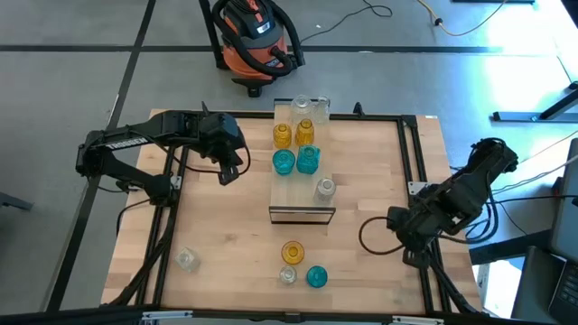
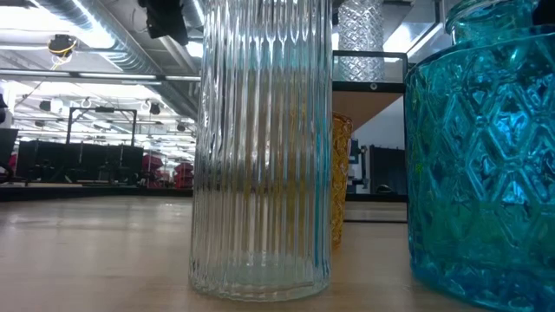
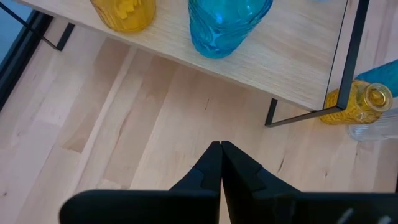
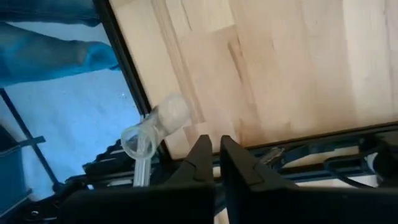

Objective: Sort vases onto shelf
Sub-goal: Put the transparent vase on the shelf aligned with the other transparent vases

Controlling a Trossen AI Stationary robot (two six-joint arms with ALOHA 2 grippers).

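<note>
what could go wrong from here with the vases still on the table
The amber vase, clear vase and teal vase stand bunched together, so gripping one may tip a neighbour. The shelf is already crowded at its far end; adding another could knock one off. The lone clear vase sits near the table's left edge.
</note>
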